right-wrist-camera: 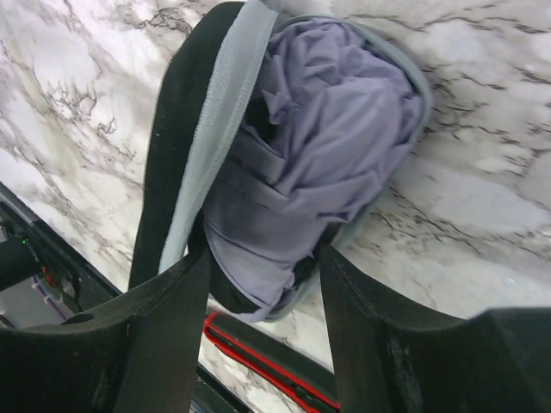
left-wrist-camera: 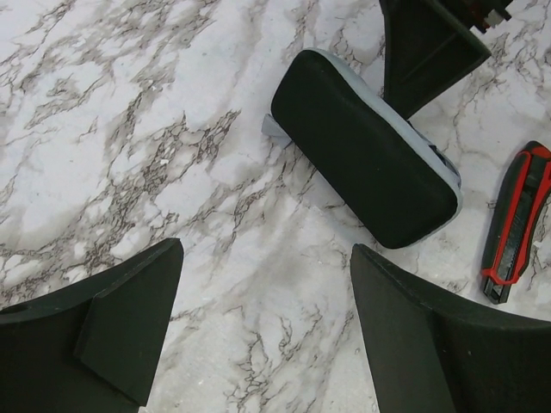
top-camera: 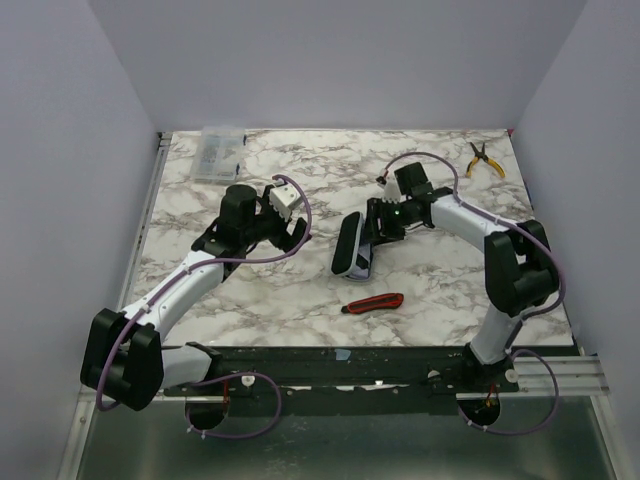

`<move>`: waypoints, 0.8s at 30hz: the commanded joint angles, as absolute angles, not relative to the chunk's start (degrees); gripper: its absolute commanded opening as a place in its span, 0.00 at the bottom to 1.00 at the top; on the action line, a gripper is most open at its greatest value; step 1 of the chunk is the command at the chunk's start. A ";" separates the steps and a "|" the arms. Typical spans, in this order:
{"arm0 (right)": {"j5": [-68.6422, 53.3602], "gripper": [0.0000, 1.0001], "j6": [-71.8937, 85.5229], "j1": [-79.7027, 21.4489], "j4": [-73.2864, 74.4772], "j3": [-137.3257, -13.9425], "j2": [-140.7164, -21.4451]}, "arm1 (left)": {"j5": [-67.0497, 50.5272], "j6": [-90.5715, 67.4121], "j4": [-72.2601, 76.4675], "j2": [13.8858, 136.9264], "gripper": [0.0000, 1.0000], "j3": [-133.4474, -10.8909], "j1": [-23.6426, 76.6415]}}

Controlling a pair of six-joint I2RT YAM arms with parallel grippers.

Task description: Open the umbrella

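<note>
The umbrella [right-wrist-camera: 318,146] lies folded, a lilac bundle inside an oval pouch [right-wrist-camera: 207,129] whose black lid stands open. In the top view the pouch [top-camera: 350,245] sits mid-table. My right gripper [right-wrist-camera: 263,254] straddles the near end of the bundle, one finger against the lid side and the other against the pouch rim; whether it squeezes does not show. From above it [top-camera: 372,228] is at the pouch's right side. My left gripper [left-wrist-camera: 265,248] is open over bare marble, left of the pouch [left-wrist-camera: 366,163], with nothing between its fingers. The umbrella's shaft and handle are hidden.
A red-and-black utility knife [top-camera: 373,302] lies just in front of the pouch, also in the left wrist view [left-wrist-camera: 516,224]. Yellow pliers [top-camera: 485,160] sit at the back right corner, a clear plastic box [top-camera: 218,152] at the back left.
</note>
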State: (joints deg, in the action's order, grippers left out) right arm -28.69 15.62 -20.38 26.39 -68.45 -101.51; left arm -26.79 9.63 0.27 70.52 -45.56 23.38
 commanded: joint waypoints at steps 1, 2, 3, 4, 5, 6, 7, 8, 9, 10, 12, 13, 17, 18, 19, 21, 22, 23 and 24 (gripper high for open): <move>-26.51 0.58 18.17 -23.36 24.92 -71.37 -104.24 | -25.45 9.48 0.44 69.96 0.79 -45.55 23.47; -25.98 0.59 18.36 -23.75 24.88 -71.91 -104.60 | -25.37 9.57 0.36 69.81 0.79 -45.40 23.47; -24.99 0.61 18.41 -24.50 24.99 -72.50 -105.01 | -25.23 9.58 0.35 69.66 0.79 -45.23 23.42; -23.30 0.63 18.41 -25.02 25.23 -72.95 -105.39 | -25.16 9.60 0.40 69.48 0.79 -45.14 23.47; -21.54 0.64 18.41 -25.60 25.46 -73.25 -105.85 | -25.10 9.67 0.44 69.36 0.79 -44.88 23.47; -20.36 0.65 18.48 -25.89 26.01 -73.58 -106.34 | -24.92 9.67 0.46 69.27 0.79 -44.67 23.47; -18.64 0.67 18.88 -26.22 26.47 -73.86 -107.03 | -24.87 9.58 0.61 69.10 0.79 -44.57 23.47; -17.41 0.69 19.10 -26.46 26.93 -74.04 -107.70 | -24.74 9.58 0.74 68.99 0.79 -44.43 23.48; -15.88 0.71 19.27 -26.82 27.18 -74.22 -108.27 | -24.55 9.50 0.87 68.91 0.79 -44.34 23.47; -14.69 0.72 19.32 -27.26 27.53 -74.46 -109.06 | -24.40 9.42 0.96 68.79 0.79 -44.30 23.49; -12.70 0.73 19.50 -28.32 28.31 -75.10 -110.60 | -24.05 9.25 1.13 68.66 0.79 -44.13 23.47; -12.30 0.73 19.59 -28.78 28.60 -75.42 -111.31 | -23.93 9.32 1.14 68.58 0.79 -43.99 23.47; -9.60 0.72 19.16 -30.50 28.91 -75.51 -113.29 | -23.51 9.64 1.06 67.56 0.79 -43.18 23.47; -9.40 0.69 19.16 -30.58 28.92 -75.35 -113.58 | -23.39 9.87 0.98 67.35 0.79 -42.95 23.47; -9.04 0.63 18.90 -30.57 29.02 -75.37 -113.88 | -23.29 10.14 0.88 67.09 0.79 -42.69 23.47; -8.67 0.41 18.83 -30.50 30.14 -76.23 -113.97 | -23.03 10.37 0.63 66.72 0.79 -42.33 23.47; -9.44 0.32 17.96 -30.49 30.49 -76.79 -113.72 | -22.96 10.50 0.49 66.58 0.79 -42.20 23.51; -9.99 0.21 17.20 -30.48 30.98 -77.55 -113.13 | -22.89 10.57 0.52 66.45 0.79 -42.11 23.47; -10.59 0.14 16.49 -30.51 31.31 -78.16 -112.48 | -22.94 10.63 0.44 66.28 0.79 -42.01 23.46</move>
